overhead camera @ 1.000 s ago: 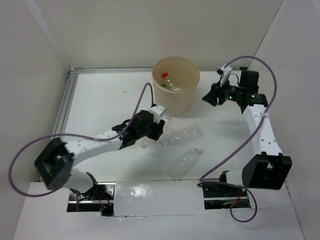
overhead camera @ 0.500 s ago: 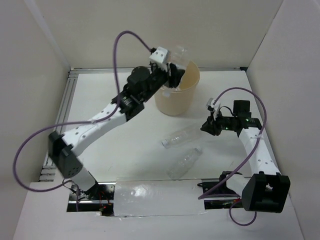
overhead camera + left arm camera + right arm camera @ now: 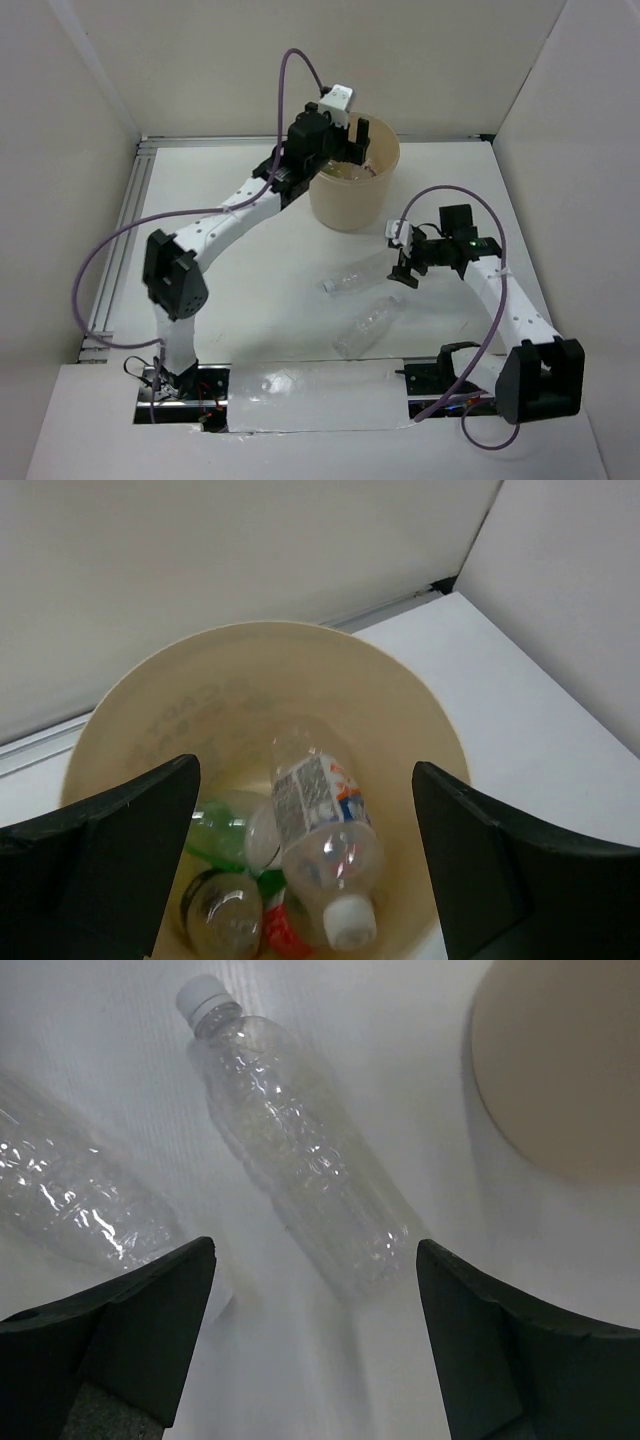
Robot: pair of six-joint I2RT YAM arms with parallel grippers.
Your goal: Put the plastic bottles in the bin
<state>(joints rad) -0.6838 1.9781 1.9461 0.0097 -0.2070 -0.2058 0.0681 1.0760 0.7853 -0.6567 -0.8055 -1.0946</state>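
Observation:
The tan bin (image 3: pixel 345 205) stands at the back of the table. My left gripper (image 3: pixel 357 146) hovers over its mouth, open and empty. In the left wrist view my left gripper (image 3: pixel 305 770) looks down into the bin (image 3: pixel 180 710), where a labelled clear bottle (image 3: pixel 325 830) with a white cap lies on a green bottle (image 3: pixel 222 830) and a dark-capped clear one (image 3: pixel 222 915). Two clear plastic bottles (image 3: pixel 362 272) (image 3: pixel 368 328) lie on the table. My right gripper (image 3: pixel 405 264) is open just above the base end of the nearer-to-bin bottle (image 3: pixel 300 1150); the other bottle (image 3: pixel 70 1200) lies to its left.
White walls close in the table on the left, back and right. A metal rail (image 3: pixel 118 240) runs along the left edge. The bin's wall (image 3: pixel 560 1070) stands close to my right gripper (image 3: pixel 315 1250). Purple cables loop off both arms.
My left arm carried a bottle up from the table to the bin and let it drop in. My right arm swung from the back right down over the table bottles and opened.

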